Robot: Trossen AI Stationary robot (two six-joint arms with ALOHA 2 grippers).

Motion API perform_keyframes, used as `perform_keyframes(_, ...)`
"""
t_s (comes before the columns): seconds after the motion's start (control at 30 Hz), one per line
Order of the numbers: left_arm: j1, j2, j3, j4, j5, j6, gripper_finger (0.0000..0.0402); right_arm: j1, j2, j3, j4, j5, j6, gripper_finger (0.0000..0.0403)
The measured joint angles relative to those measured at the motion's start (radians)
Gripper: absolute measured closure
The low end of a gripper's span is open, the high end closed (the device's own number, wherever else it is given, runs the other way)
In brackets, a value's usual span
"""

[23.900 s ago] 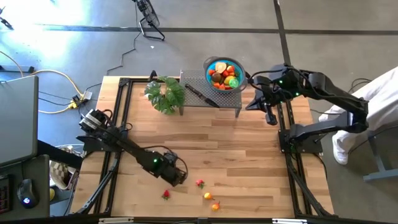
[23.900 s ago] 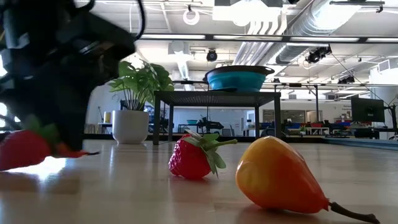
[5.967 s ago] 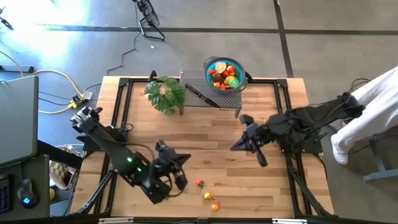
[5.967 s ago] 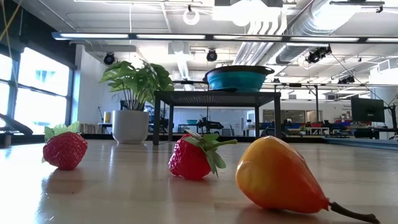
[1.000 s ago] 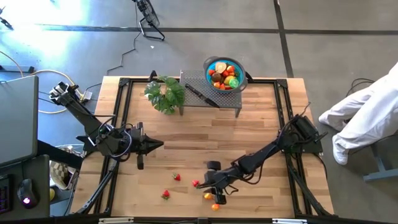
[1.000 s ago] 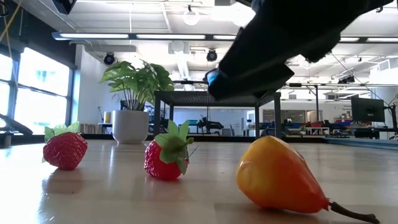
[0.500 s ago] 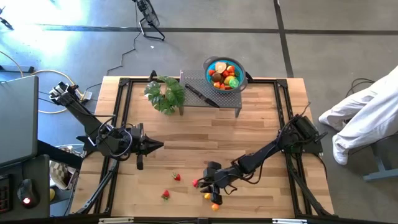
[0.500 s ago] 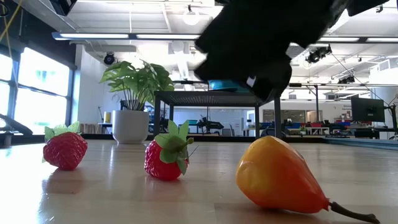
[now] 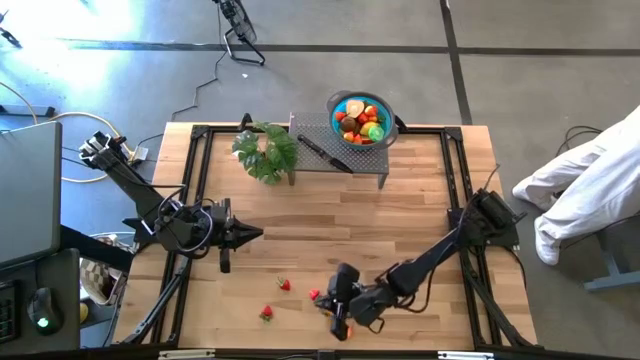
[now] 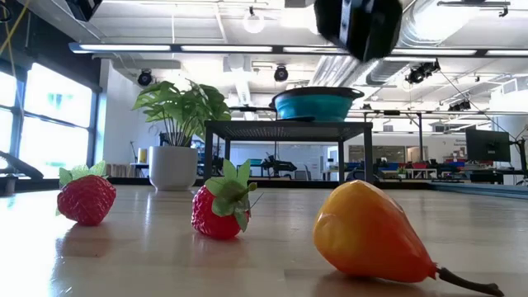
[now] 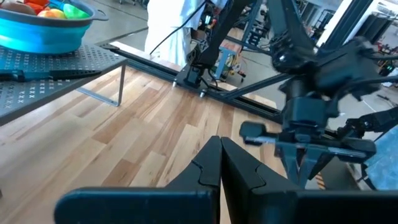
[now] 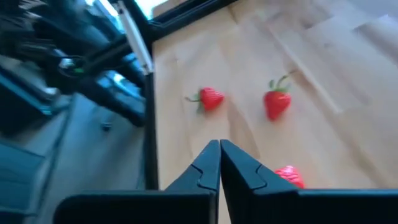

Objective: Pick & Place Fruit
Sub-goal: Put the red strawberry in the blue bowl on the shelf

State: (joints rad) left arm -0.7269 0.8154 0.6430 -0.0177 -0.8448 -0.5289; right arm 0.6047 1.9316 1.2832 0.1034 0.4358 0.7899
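Hovering over the loose fruit at the table's front edge, the right gripper is showing its fingers pressed together on nothing, probably positioning for a pick. Three strawberries and the orange pear-shaped fruit are lying on the wood, while the blue bowl is waiting on the far rack; the left gripper, also closed empty, is idling well apart.

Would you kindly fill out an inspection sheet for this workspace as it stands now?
Surface: wooden table, bare at centre.
Job's things: three strawberries and an orange pear-shaped fruit on the front of the table; blue bowl of fruit on the mesh shelf.
Clutter: potted plant, knife.
Grippers: right tool shut, empty, above the front fruit; left tool shut, waiting.
Cables: yellow cable on the floor.
Surroundings: person's white trouser legs at right.
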Motion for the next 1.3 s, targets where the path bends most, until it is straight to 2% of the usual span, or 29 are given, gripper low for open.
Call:
perform_keyframes(0.17, 0.000, 0.000, 0.000, -0.025, 0.026, 0.000, 0.0402, 0.019, 0.034, 0.109, -0.194, 0.054, 0.020, 0.0401)
perform_keyframes(0.43, 0.000, 0.000, 0.000, -0.042, 0.027, 0.000, 0.0402, 0.031, 0.121, 0.167, -0.317, 0.061, 0.104, 0.0401)
perform_keyframes(0.53, 0.000, -0.005, 0.000, -0.040, 0.026, 0.000, 0.0401, 0.031, 0.124, 0.167, -0.380, 0.044, 0.131, 0.0401)
perform_keyframes(0.7, 0.000, -0.005, 0.000, -0.042, 0.026, 0.000, 0.0402, 0.009, 0.122, 0.167, -0.390, -0.036, 0.137, 0.0390)
perform_keyframes(0.8, 0.000, -0.005, 0.000, -0.043, 0.027, 0.000, 0.0402, -0.012, 0.140, 0.168, -0.374, -0.105, 0.148, 0.0361)
perform_keyframes(0.9, 0.000, -0.005, 0.000, -0.044, 0.026, 0.000, 0.0402, -0.028, 0.163, 0.167, -0.364, -0.134, 0.152, 0.0311)
perform_keyframes(1.1, 0.000, -0.004, 0.000, -0.058, 0.026, 0.000, 0.0401, -0.028, 0.170, 0.168, -0.395, -0.127, 0.153, 0.0209)
perform_keyframes(1.3, 0.000, -0.004, 0.000, -0.068, 0.026, 0.000, 0.0402, -0.029, 0.181, 0.168, -0.405, -0.130, 0.156, 0.0167)
